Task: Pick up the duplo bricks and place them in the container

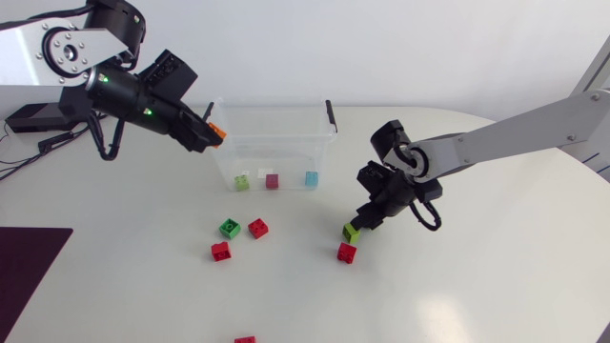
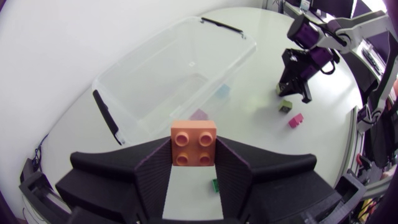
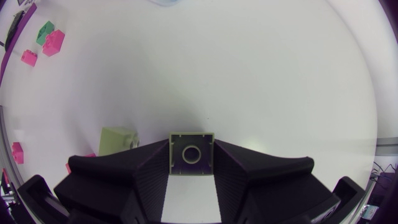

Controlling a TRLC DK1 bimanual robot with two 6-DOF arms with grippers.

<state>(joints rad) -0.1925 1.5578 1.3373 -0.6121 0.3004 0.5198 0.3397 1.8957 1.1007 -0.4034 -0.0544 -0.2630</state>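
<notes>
My left gripper (image 1: 213, 134) is shut on an orange brick (image 2: 193, 142), studs showing, and hangs just outside the left end of the clear container (image 1: 324, 133). The container (image 2: 124, 74) lies ahead of that gripper and holds a few small bricks (image 1: 272, 180). My right gripper (image 1: 365, 221) is low over the table to the right of the container. Between its fingers sits an olive brick (image 3: 191, 154), hollow underside towards the camera, with both fingers touching it. A second pale green brick (image 3: 118, 140) lies beside it, next to a red brick (image 1: 346, 252).
Loose on the table in front of the container are a green brick (image 1: 230, 228) and two red bricks (image 1: 258, 228) (image 1: 220, 251). Another red brick (image 1: 245, 339) lies at the near edge. A dark mat (image 1: 24, 262) covers the near left corner.
</notes>
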